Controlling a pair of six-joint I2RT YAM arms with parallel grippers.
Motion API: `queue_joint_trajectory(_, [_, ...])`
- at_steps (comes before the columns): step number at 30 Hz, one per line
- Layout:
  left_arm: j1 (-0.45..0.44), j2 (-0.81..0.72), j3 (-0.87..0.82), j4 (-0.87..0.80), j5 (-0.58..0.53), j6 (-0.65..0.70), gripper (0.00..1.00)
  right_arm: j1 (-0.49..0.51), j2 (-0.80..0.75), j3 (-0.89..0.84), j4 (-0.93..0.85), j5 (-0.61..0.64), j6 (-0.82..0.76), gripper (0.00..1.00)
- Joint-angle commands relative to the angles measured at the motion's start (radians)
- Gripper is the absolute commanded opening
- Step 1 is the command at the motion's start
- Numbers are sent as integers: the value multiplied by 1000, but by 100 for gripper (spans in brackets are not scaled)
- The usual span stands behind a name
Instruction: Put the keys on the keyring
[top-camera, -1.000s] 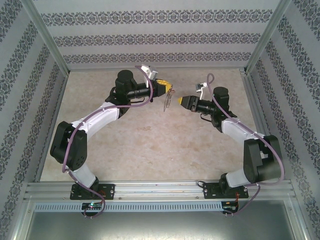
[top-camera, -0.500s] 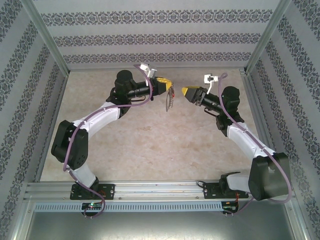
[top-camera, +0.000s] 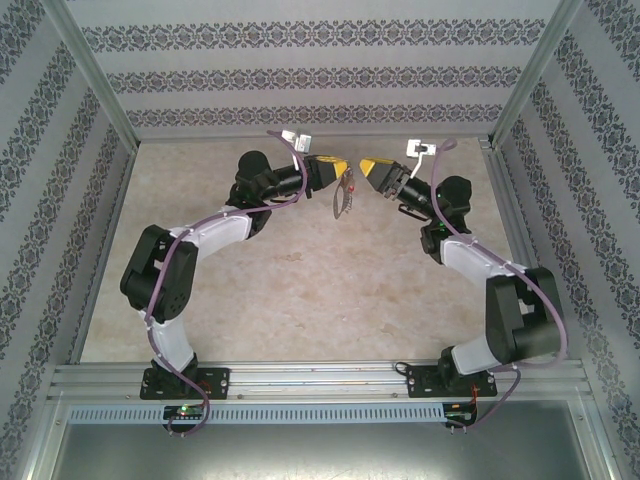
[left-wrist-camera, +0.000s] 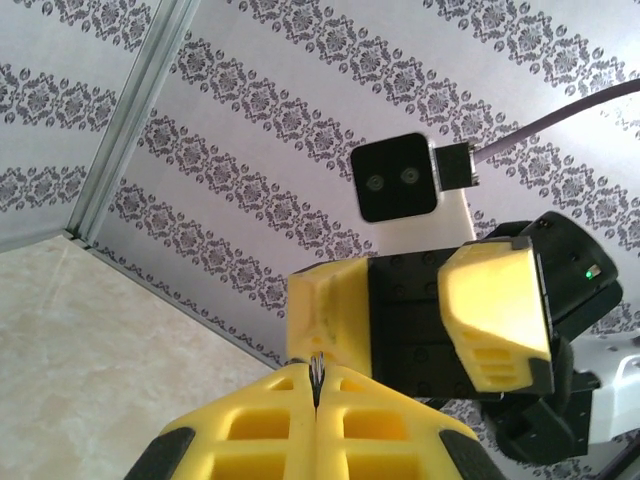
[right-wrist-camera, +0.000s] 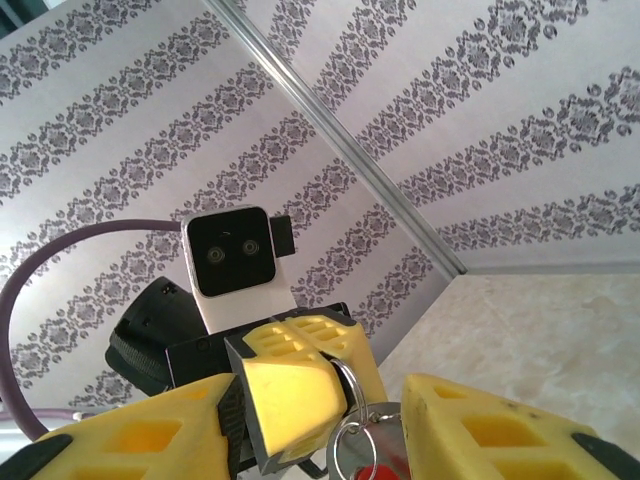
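My left gripper (top-camera: 340, 170) is shut on the keyring (top-camera: 343, 200), which hangs below its yellow fingertips above the table's back middle. A key with a red head (top-camera: 352, 186) shows on the ring. In the left wrist view, my left gripper (left-wrist-camera: 318, 388) pinches the ring's thin metal edge (left-wrist-camera: 319, 366), and my right gripper (left-wrist-camera: 405, 320) faces it with jaws apart. In the right wrist view, my right gripper (right-wrist-camera: 315, 405) is open around the left gripper's fingertips (right-wrist-camera: 300, 385). The keyring (right-wrist-camera: 346, 388) and the red-headed key (right-wrist-camera: 372, 470) hang between my fingers, close to the right one.
Patterned walls and a metal frame (top-camera: 90, 90) enclose the beige table (top-camera: 300, 290). Both arms reach toward the back middle, their tips almost touching. The two arm bases (top-camera: 180, 380) sit on the rail at the near edge.
My right gripper has risen and swung toward the back, closing in on the left gripper's tip. The left arm has shifted slightly toward the back and right with the keyring.
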Motion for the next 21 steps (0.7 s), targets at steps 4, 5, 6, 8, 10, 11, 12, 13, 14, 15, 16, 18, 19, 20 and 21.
queue_joint_trajectory(4, [-4, -1, -1, 131, -14, -71, 0, 30, 44, 46, 136, 20, 54, 46])
queue_joint_trajectory(5, [-3, 0, 0, 129, -14, -71, 0, 31, 50, 50, 133, 20, 54, 46])
queue_joint_trajectory(6, [-3, 1, 1, 129, -14, -71, 0, 34, 55, 53, 131, 18, 55, 46])
queue_joint_trajectory(8, [-4, 1, 1, 127, -18, -71, 0, 40, 64, 56, 131, 15, 57, 45])
queue_joint_trajectory(10, [-3, 1, 3, 123, -17, -71, 0, 43, 71, 60, 129, 12, 57, 44])
queue_joint_trajectory(11, [-3, 2, 4, 124, -18, -71, 0, 45, 72, 63, 125, 11, 57, 44])
queue_joint_trajectory(12, [-3, 3, 5, 123, -15, -72, 0, 47, 76, 66, 119, 7, 58, 43])
queue_joint_trajectory(13, [-3, 5, 6, 124, -15, -73, 0, 50, 80, 69, 118, 5, 58, 43])
queue_joint_trajectory(14, [-3, 5, 7, 123, -14, -74, 0, 52, 83, 68, 119, 4, 58, 42])
queue_joint_trajectory(15, [-3, 6, 7, 123, -15, -73, 0, 53, 87, 70, 119, 4, 58, 42])
queue_joint_trajectory(16, [-3, 6, 9, 123, -14, -72, 0, 55, 91, 71, 119, 4, 58, 42])
queue_joint_trajectory(18, [-3, 8, 8, 123, -14, -72, 0, 58, 100, 76, 117, 1, 60, 41])
queue_joint_trajectory(19, [-4, 8, 10, 123, -13, -73, 0, 59, 104, 78, 117, -1, 62, 40])
queue_joint_trajectory(20, [-3, 9, 12, 123, -11, -73, 0, 61, 107, 80, 119, -2, 63, 40])
queue_joint_trajectory(21, [-3, 8, 12, 122, -11, -74, 0, 63, 111, 82, 118, -2, 63, 39])
